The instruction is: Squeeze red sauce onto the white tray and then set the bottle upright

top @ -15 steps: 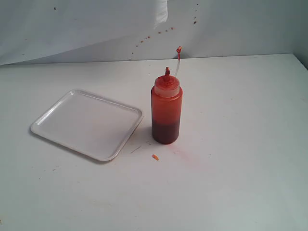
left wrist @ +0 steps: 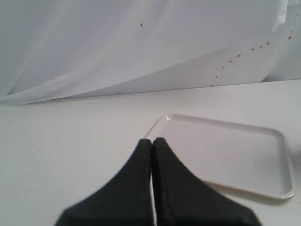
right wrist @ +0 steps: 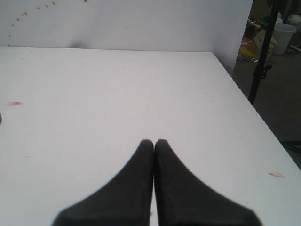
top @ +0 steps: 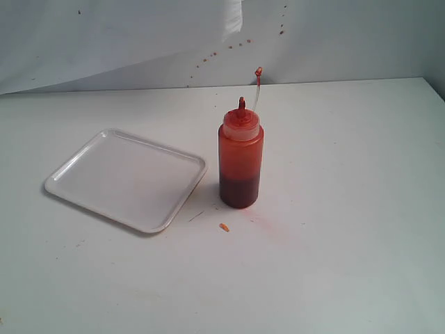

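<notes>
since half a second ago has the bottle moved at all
No. The bottle stands upright in the same spot, just right of the white tray, with the small orange crumb in front.

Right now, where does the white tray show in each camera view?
Exterior: white tray lies left of the bottle.
Left wrist: just beyond the left gripper, whose tips are closed.
Right wrist: not in it.
Shared landmark: the red specks on the backdrop.

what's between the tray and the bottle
Nothing: in the exterior view only bare table separates the tray from the bottle. An orange crumb lies nearer the camera, outside that gap.
</notes>
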You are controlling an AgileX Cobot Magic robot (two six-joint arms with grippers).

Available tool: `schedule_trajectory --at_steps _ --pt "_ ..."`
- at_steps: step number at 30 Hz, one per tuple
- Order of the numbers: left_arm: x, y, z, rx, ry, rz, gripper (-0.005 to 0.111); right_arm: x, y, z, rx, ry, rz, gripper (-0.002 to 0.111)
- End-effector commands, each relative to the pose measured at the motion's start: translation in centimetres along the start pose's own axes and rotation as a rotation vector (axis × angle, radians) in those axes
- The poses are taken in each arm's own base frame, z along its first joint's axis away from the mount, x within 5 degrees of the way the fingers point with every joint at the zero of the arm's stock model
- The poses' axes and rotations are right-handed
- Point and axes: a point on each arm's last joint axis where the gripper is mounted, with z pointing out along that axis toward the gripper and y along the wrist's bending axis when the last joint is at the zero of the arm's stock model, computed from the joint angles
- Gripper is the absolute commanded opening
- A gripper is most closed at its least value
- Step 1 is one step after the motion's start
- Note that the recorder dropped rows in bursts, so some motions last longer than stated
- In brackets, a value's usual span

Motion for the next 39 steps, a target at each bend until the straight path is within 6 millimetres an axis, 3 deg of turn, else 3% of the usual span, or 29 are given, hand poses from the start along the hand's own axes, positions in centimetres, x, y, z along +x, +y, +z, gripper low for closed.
schedule_trajectory --at_steps 1,10,12,15,17,20,25,28,31,39 --pt "0.1 0.0 0.0 0.0 -0.01 -0.004 0.0 0.1 0.0 0.0 -0.004 -0.003 0.001 0.0" --pt "-0.2 0.0 0.0 0.003 -0.04 -0.028 0.0 0.1 0.0 0.0 -0.004 -0.003 0.001 0.0" --pt "-0.9 0.0 0.0 0.009 -0.112 -0.079 0.0 0.1 0.0 0.0 -0.004 -0.003 0.001 0.0" --pt "-3.8 0.7 -0.9 -0.003 -0.456 -0.35 0.0 0.1 0.0 0.0 -0.004 -0.003 0.001 0.0" --pt "-5.1 1.2 -1.7 -0.028 -0.635 -0.337 0.0 0.1 0.0 0.0 -0.004 -0.003 0.001 0.0" --pt "-5.2 1.2 -1.5 -0.035 -0.632 -0.334 0.0 0.1 0.0 0.0 -0.004 -0.003 0.001 0.0" --pt "-5.4 0.2 2.1 0.041 -0.505 -0.243 0.0 0.1 0.0 0.0 -0.004 -0.003 0.001 0.0" --pt "-8.1 -1.6 6.2 0.212 -0.394 -0.047 0.0 0.1 0.0 0.0 -0.004 -0.003 0.001 0.0" --pt "-9.0 -2.8 9.6 0.343 -0.333 0.011 0.0 0.1 0.0 0.0 -0.004 -0.003 0.001 0.0" --pt "-9.4 -5.2 16.3 0.644 -0.389 0.03 0.0 0.1 0.0 0.0 -0.004 -0.003 0.001 0.0"
